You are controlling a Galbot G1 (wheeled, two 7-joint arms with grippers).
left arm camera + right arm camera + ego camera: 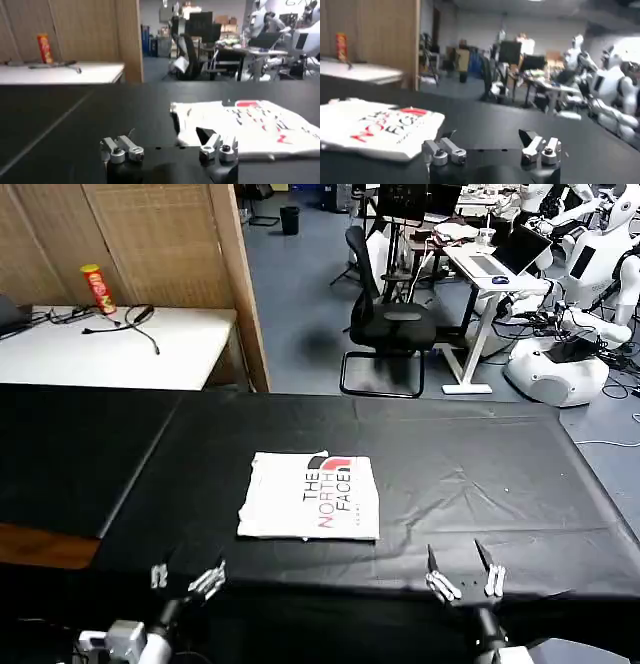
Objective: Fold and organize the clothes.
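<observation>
Head view: one folded white T-shirt [311, 497], print up, flat on black table [480, 474]. Two grippers at near edge, left gripper [187, 576] and right gripper [464, 574], fingers apart, holding nothing.

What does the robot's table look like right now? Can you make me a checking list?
Surface: black table cover, lightly creased.
Job's things: white T-shirt folded into a neat rectangle, print facing up, lying flat mid-table.
Clutter: nothing seen on the black cover.
Grippers: left pincer open, at the near edge, apart from the shirt; right pincer open, at the near edge, empty.
Cables: black cables on the white side table, beside a red can.
Surroundings: wooden screen, office chair, other robots.
</observation>
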